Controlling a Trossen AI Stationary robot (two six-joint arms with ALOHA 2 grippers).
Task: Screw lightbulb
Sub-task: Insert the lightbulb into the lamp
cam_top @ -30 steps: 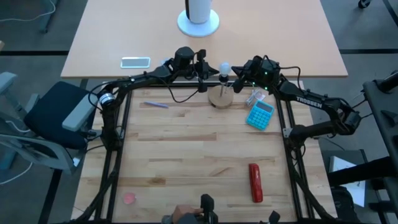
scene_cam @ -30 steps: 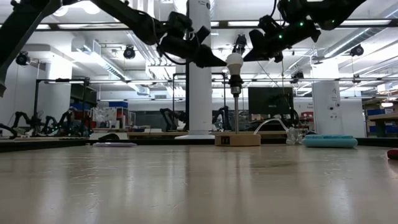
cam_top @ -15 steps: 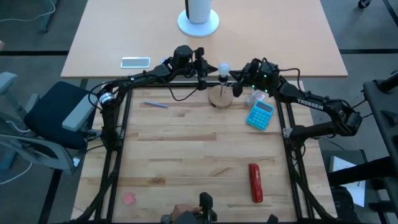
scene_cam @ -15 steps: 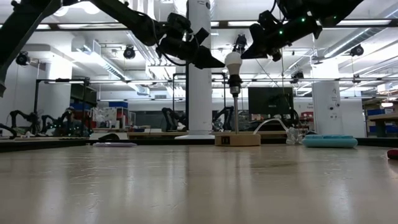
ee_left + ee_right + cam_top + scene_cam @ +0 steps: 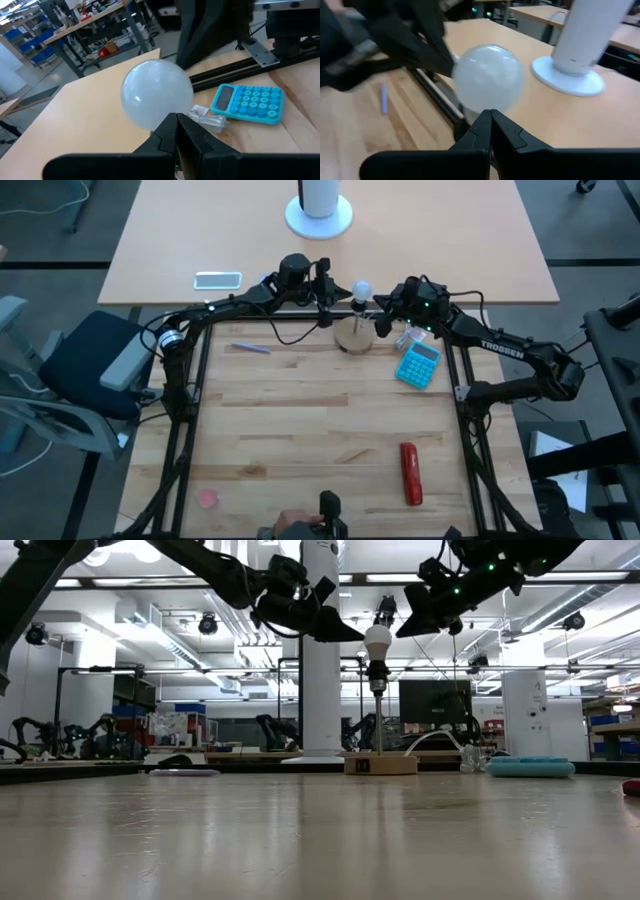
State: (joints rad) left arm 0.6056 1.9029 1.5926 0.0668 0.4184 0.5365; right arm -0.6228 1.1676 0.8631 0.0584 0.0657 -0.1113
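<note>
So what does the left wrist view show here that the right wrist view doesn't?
Only the left wrist view shows the blue calculator and the clear packet beside it. Only the right wrist view shows the white cylinder on its round base and the purple pen. Both show the lightbulb close ahead, with that arm's own closed fingers below it: the left gripper and the right gripper.

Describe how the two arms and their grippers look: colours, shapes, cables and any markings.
Both arms are dark, slender and jointed. The right arm bears white TROSSEN lettering and small green lights near its wrist. A thin black cable loops from the left arm. The left gripper and right gripper each end in matte black, angular, tapering fingers.
</note>
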